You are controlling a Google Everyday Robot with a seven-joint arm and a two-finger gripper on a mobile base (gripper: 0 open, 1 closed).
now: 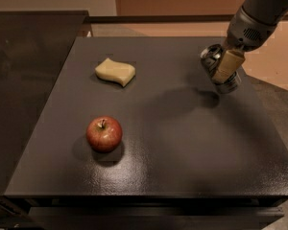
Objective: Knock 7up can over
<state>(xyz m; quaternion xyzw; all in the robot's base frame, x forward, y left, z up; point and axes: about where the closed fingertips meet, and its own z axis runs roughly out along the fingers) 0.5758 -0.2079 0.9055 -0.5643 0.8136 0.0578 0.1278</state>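
The 7up can is at the far right of the dark table. It is silver with a shiny metal top and leans with its top toward the upper left. My gripper comes down from the upper right on a grey arm. Its tan tip lies across the can's side and hides the can's middle. I cannot tell whether the can's base rests on the table.
A red apple stands near the front left. A yellow sponge lies at the back left. The table's right edge runs close behind the can. A darker counter adjoins on the left.
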